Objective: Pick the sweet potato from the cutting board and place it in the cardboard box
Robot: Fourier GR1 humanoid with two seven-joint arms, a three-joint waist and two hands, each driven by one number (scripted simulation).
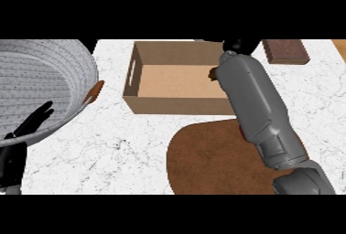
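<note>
1. Left hand [27, 124] at the left edge, fingers straight and apart, over a grey basket [40, 73].
2. Cardboard box [177, 77] open on the white tabletop [101, 151].
3. Round brown cutting board [216, 160] below the box.
4. Right hand [238, 45] over the box's far right corner; finger state unclear. Sweet potato [213, 74]: a brown sliver beside the forearm, inside the box.

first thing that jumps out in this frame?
The right forearm cuts across the middle, reaching over the round brown cutting board to the open cardboard box; its hand is at the box's far right corner, fingers hard to read. A large grey basket fills the upper left, with the left hand resting open at its rim.
</note>
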